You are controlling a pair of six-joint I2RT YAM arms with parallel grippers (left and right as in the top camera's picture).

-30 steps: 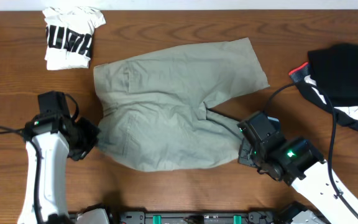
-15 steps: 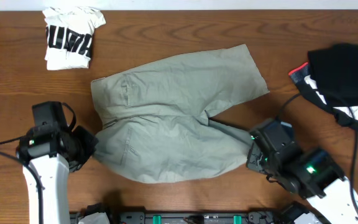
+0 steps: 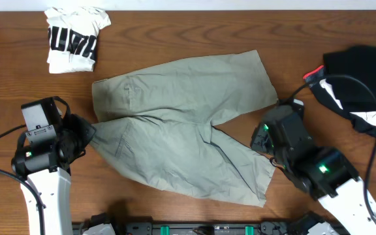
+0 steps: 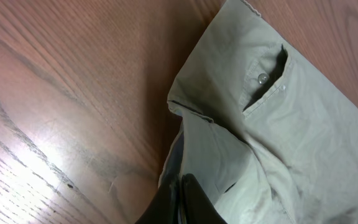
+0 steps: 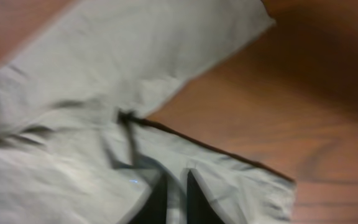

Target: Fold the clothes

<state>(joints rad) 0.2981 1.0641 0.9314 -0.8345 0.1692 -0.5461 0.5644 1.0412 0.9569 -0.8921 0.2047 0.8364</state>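
Observation:
The pale khaki shorts (image 3: pixel 175 111) lie spread on the wooden table, waistband to the left and legs to the right. The far leg points to the back right and the near leg runs to the front right. My left gripper (image 3: pixel 87 133) is shut on the waistband's near left corner. In the left wrist view the jaws (image 4: pixel 182 200) pinch the fabric edge below a buttoned pocket (image 4: pixel 266 78). My right gripper (image 3: pixel 261 141) is over the near leg by its hem. In the right wrist view its fingers (image 5: pixel 176 190) are starting to open above the shorts (image 5: pixel 104 62).
A folded white printed tee (image 3: pixel 72 39) lies at the back left. A pile of black clothing (image 3: pixel 361 75) with red and white parts sits at the right edge. Bare wood (image 3: pixel 175 29) lies behind the shorts and along the front left.
Both grippers dipped toward the front, then moved back. The near leg, bunched before, is now drawn out flat toward the front right, and the waistband corner has shifted left.

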